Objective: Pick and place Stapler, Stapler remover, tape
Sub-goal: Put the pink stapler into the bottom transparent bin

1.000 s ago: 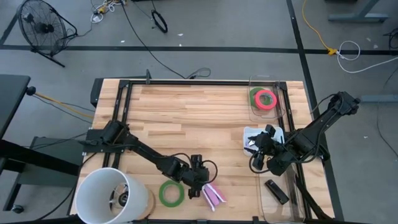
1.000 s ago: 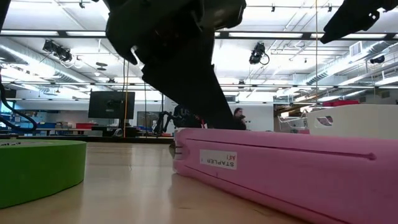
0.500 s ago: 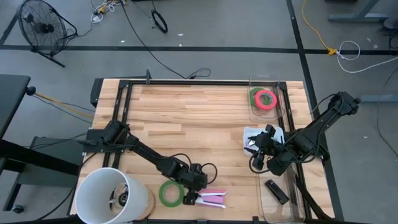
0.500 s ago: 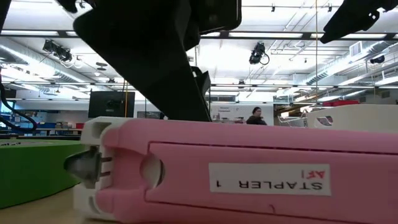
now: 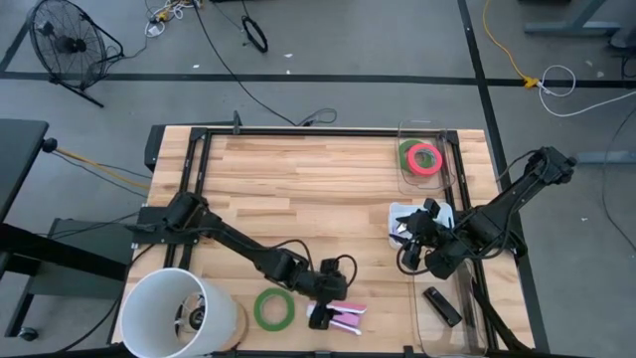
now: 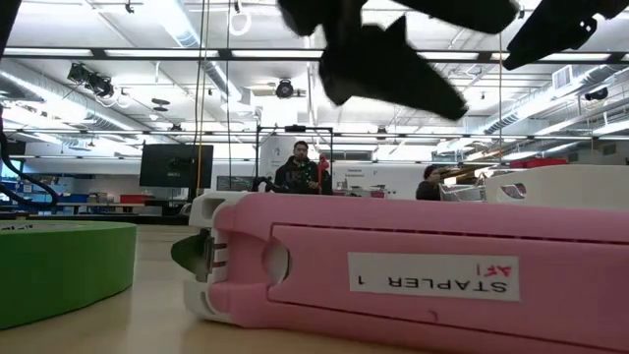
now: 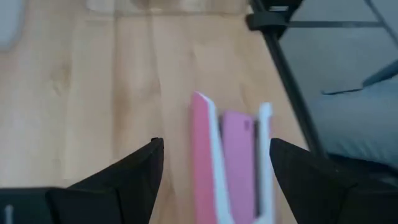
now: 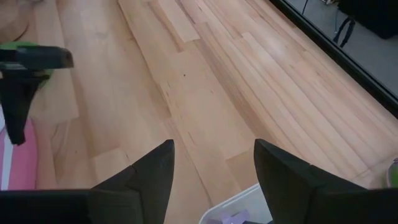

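The pink stapler [image 5: 343,317] lies flat on the table near its near edge, lengthwise along that edge; it fills the low view [image 6: 413,280]. One green tape roll [image 5: 273,309] lies flat just left of it. A red-pink roll [image 5: 424,158] sits on a green roll in a clear bin at the far right. My left gripper [image 5: 331,296] hovers open above the stapler, and its fingers are well above the stapler [image 7: 230,168] without touching it. My right gripper [image 5: 407,256] is open and empty by a white tray [image 5: 409,217].
A large white bucket-like cylinder [image 5: 179,313] stands at the near left corner. A clear bin [image 5: 432,333] at the near right holds a black object [image 5: 442,305]. A black frame [image 5: 298,132] runs along the far edge. People show in the room behind.
The stapler has turned about on the table, from slanting to lying along the near edge. My left gripper has moved toward the table's right edge and risen clear above the stapler.
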Tool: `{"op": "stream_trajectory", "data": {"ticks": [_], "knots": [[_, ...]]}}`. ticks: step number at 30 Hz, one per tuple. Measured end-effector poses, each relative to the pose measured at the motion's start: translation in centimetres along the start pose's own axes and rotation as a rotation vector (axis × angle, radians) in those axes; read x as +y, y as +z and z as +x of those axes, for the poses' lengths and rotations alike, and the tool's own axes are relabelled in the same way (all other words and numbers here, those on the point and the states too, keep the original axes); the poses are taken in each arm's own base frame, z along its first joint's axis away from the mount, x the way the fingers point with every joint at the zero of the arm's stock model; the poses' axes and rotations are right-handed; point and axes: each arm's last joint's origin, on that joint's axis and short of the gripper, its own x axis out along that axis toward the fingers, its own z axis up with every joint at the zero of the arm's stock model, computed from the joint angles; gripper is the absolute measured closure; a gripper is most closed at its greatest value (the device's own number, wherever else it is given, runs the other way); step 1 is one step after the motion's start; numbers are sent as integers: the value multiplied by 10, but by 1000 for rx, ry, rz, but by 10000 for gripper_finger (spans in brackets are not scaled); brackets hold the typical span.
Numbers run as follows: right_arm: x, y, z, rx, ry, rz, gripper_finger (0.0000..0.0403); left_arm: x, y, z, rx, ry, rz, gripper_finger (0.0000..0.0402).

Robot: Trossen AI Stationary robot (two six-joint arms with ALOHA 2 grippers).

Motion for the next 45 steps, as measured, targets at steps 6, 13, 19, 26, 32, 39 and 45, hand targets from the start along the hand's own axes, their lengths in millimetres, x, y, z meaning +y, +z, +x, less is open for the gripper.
{"op": "stream_trajectory", "data": {"ticks": [6,13,19,26,32,39,45], "knots": [[1,1,0,-6,4,6,183,2,-9,18,-16,23,10,106],[2,3,0,-23,14,15,183,11,-16,45,-5,1,-5,106],[3,3,0,-20,23,1,183,7,-18,66,46,26,22,106],[3,3,0,-20,25,2,183,8,-17,71,70,46,2,106],[3,3,0,-21,26,4,183,9,-19,71,85,76,-19,107],[3,3,0,-21,27,5,183,10,-22,70,120,102,-14,161],[3,3,0,-21,28,7,183,16,-21,70,127,90,-19,271]]}}
